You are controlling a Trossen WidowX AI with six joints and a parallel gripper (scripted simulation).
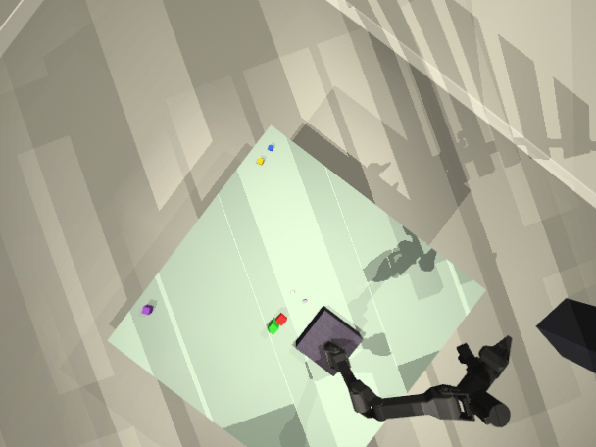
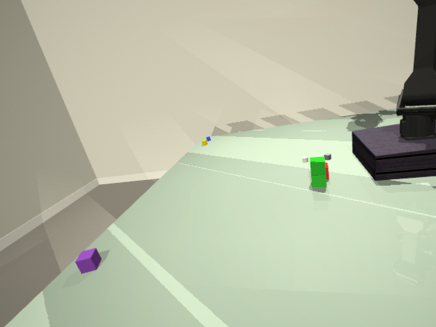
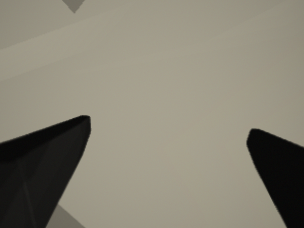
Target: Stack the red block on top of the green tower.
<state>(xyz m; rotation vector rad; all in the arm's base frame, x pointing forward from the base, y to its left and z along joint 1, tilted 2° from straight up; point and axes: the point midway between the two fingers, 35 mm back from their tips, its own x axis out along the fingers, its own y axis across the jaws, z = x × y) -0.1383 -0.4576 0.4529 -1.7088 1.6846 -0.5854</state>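
Note:
The green tower (image 1: 273, 326) (image 2: 318, 174) stands upright as two stacked green blocks. The red block (image 1: 281, 319) (image 2: 327, 171) is close beside the tower, on the side toward the arm's base; in the exterior view the tower hides most of it. Whether the two touch is not clear. Nothing red shows on the tower's top. My gripper (image 3: 169, 129) is open and empty, with only bare background between its fingers in the wrist view. In the top view the arm reaches off to the lower right, far from both blocks; the second does not show the gripper.
The arm's dark base (image 1: 321, 330) (image 2: 389, 143) is right of the blocks. Small white (image 1: 293, 292) (image 2: 305, 159) and grey (image 1: 305, 301) (image 2: 328, 156) pieces lie near the tower. Purple (image 1: 147, 310) (image 2: 87, 261), yellow (image 1: 260, 161) (image 2: 204, 143) and blue (image 1: 271, 147) (image 2: 209, 138) blocks lie near table edges.

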